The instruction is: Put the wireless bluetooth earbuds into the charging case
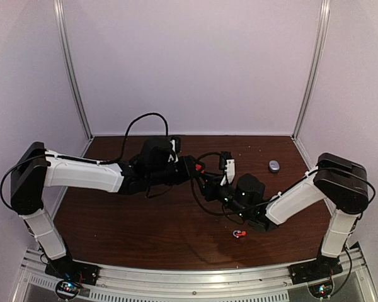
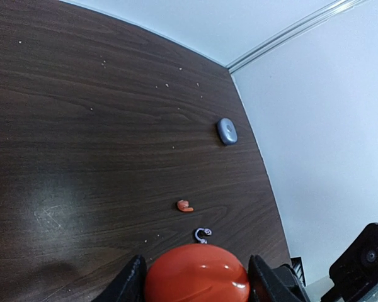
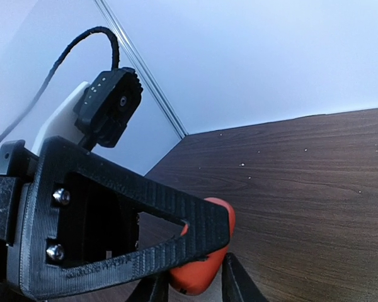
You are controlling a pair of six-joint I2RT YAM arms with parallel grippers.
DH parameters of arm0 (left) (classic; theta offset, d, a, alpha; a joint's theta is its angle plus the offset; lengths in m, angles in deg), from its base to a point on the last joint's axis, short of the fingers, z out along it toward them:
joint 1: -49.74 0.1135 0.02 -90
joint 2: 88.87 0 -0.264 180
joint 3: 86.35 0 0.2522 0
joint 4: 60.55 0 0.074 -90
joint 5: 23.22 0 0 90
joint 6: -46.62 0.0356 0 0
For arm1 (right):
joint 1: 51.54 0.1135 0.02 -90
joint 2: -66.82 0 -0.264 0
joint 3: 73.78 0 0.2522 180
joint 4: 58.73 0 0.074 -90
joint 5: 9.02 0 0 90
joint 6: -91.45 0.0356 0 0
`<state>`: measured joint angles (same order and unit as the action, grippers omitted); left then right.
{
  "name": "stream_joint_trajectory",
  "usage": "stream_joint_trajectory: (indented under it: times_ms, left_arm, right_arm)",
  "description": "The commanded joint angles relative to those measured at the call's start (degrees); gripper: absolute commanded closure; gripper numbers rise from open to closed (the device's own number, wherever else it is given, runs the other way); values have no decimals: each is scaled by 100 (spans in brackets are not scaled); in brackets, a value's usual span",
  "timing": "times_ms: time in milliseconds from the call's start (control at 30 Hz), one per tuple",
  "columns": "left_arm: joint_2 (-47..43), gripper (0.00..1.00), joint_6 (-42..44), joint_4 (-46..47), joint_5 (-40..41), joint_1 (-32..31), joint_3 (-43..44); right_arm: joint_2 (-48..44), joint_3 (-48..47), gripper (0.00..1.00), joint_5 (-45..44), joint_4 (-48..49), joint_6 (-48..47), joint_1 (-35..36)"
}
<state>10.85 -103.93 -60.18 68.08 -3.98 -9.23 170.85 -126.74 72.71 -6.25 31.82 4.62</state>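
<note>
On counter, near front edge: red earbud and silvery earbud loose, close together, uncased | over mid-counter: red case clamped in left jaws, aloft, likely steadied for opening | right jaws flanking its edge, grip unclear | grey case well apart | red case seemingly closed, barring entry.

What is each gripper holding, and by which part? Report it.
Left gripper clamps the red case by its sides. Right gripper straddles its end; grip unclear.
</note>
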Motion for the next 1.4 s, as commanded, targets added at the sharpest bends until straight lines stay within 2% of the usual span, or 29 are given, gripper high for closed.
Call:
stream_joint_trajectory:
  times_ms: [0, 333, 433, 533, 667, 800, 1000, 1167, 1367]
  left_arm:
    - [-306, 55, 2, 342, -18, -85, -149]
    - [-792, 20, 531, 692, 84, -83, -473]
    - [-952, 15, 878, 719, 70, -78, -497]
    - [-1259, 12, 1578, 906, -94, -3, -646]
    - [-1762, 13, 2579, 1546, -1074, 188, -1143]
    - [-2047, 17, 3663, 1550, -1756, 186, -1294]
    - [-2076, 28, 4396, 1863, -2887, 106, -1474]
    - [-2072, 35, 4802, 2594, -3048, -219, -1709]
    - [-1824, 43, 4689, 3002, -3027, -315, -1607]
  right_arm:
    - [-27, 18, 74, -131, 267, 78, -37]
    - [-330, 394, 78, 130, 637, 149, -141]
    - [-460, 589, 78, 324, 956, 159, -213]
    - [-636, 829, 79, 785, 1399, 163, -327]
    - [-1011, 1098, 80, 1720, 1811, 195, -529]
    - [-1490, 1187, 80, 2667, 1840, 100, -639]
    - [-2014, 1133, 79, 3834, 1656, 121, -650]
    - [-2307, 1166, 79, 4114, 1609, 190, -646]
    - [-2312, 1164, 78, 4187, 1708, 276, -642]
